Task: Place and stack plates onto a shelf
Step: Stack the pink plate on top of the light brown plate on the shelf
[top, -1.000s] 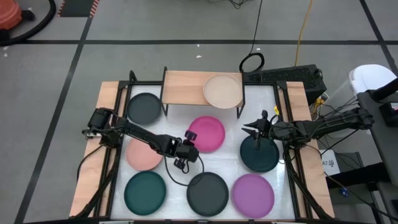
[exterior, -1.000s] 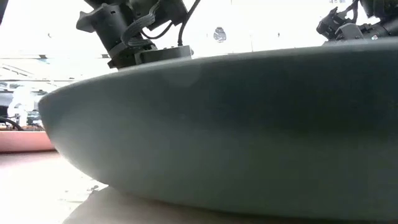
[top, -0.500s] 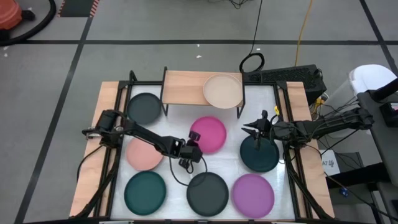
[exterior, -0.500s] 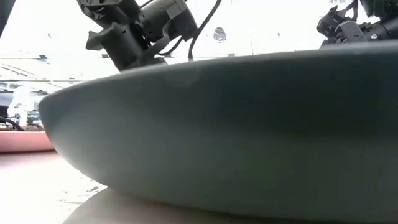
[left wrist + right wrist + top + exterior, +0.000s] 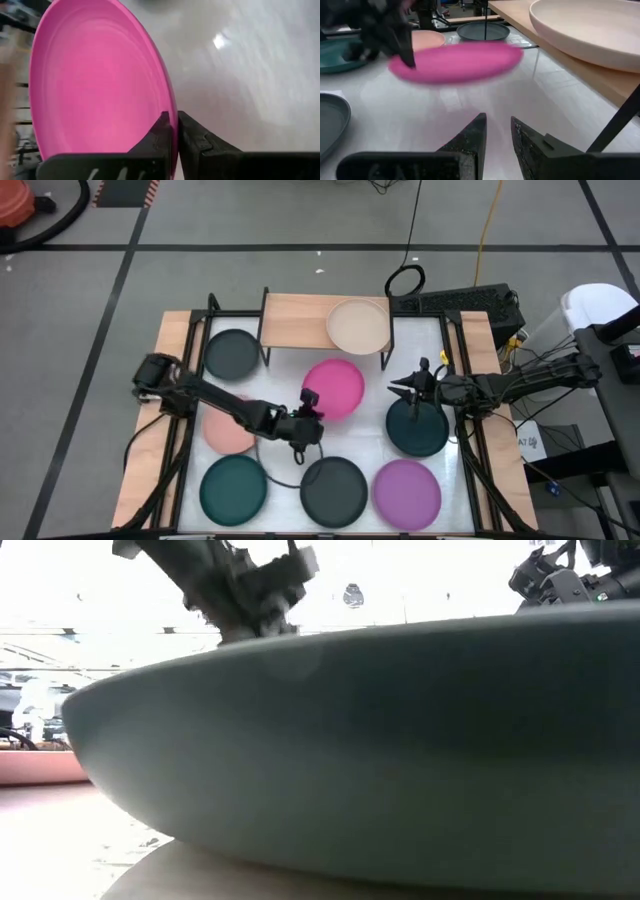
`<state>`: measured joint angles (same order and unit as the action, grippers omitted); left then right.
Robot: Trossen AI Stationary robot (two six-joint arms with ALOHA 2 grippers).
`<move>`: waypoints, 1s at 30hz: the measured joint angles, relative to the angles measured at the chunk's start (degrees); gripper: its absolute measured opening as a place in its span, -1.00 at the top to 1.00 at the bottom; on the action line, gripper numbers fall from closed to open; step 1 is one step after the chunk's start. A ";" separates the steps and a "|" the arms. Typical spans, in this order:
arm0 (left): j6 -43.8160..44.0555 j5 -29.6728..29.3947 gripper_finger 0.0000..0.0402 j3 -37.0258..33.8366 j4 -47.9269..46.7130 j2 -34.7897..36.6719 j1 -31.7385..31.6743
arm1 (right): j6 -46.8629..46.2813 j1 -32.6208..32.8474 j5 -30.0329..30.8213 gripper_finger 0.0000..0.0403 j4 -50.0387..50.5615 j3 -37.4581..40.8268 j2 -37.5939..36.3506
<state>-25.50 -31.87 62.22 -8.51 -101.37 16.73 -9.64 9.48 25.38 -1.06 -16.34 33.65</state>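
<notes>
My left gripper [image 5: 309, 406] is shut on the magenta plate [image 5: 335, 387] at the table's middle; the right wrist view shows that magenta plate [image 5: 455, 62] above the white top. The shelf [image 5: 295, 320] stands at the far edge with the beige plate [image 5: 358, 325] resting flat on its right half. My right gripper [image 5: 403, 388] hovers open over the far rim of a dark teal plate [image 5: 417, 428]. Charcoal [image 5: 232, 353], salmon [image 5: 226, 432], dark teal [image 5: 233, 487], charcoal [image 5: 334, 490] and purple [image 5: 407, 492] plates lie flat on the table. My left gripper [image 5: 175, 126] pinches the magenta plate's rim [image 5: 173, 107] on its near-left side, one finger [image 5: 161, 131] on the inner face and one on the outside. The fingers come slanting from the table's near left. The plate is lifted clear and lies about level.
The shelf's left half [image 5: 290, 318] is bare wood. In the low view a dark plate [image 5: 380, 750] fills nearly the whole picture, with my left arm [image 5: 245, 585] above it. Black frame rails [image 5: 190, 380] run along both table sides.
My left gripper has risen with the magenta plate, lifting it off the table. My right arm has kept still.
</notes>
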 joint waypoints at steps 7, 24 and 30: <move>-10.88 -7.66 0.94 0.02 5.65 10.93 1.01 | 0.19 -0.01 0.01 0.64 -1.05 0.00 0.02; -27.36 13.96 0.94 23.69 -7.80 5.19 -21.93 | 0.26 0.01 0.01 0.64 -2.03 0.00 -0.01; -26.19 19.87 0.94 33.71 -20.09 -3.80 -24.30 | 0.90 -0.01 -0.01 0.64 -1.99 0.00 0.02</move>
<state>-51.69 -12.00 95.93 -28.61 -105.17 -7.58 -8.75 9.47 25.37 -3.05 -16.34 33.67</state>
